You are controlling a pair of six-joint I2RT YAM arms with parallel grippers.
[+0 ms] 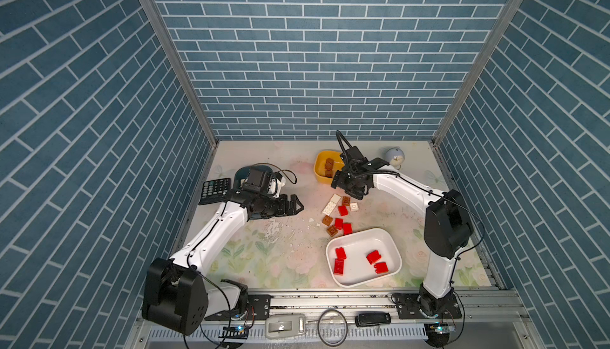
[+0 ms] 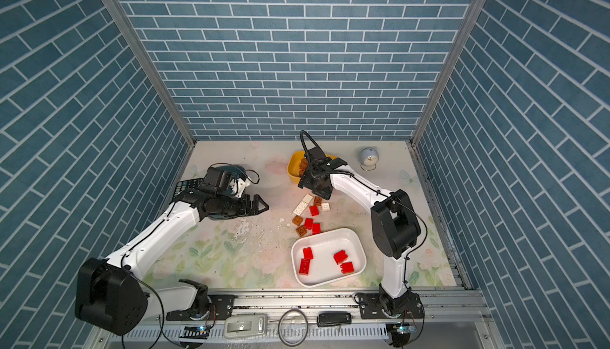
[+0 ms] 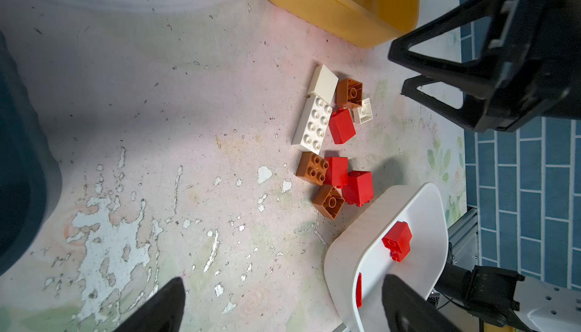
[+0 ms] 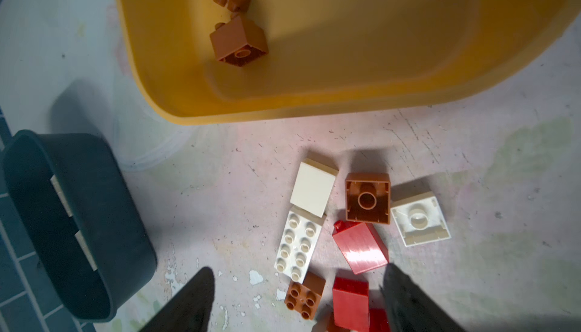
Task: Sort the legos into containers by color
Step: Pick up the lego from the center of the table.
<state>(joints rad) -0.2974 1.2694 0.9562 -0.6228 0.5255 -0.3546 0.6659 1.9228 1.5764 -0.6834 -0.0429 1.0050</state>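
At the table's (image 1: 257,264) middle, loose bricks (image 1: 340,213) look light, rigid, slick; pinch flat sides. Empty, the left gripper (image 1: 297,203) and right gripper (image 4: 298,270) gape.

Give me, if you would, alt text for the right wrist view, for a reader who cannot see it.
White, brown and red legos lie clustered on a worn table beside a yellow tub holding brown bricks. A dark teal tub with pale bricks inside stands apart.
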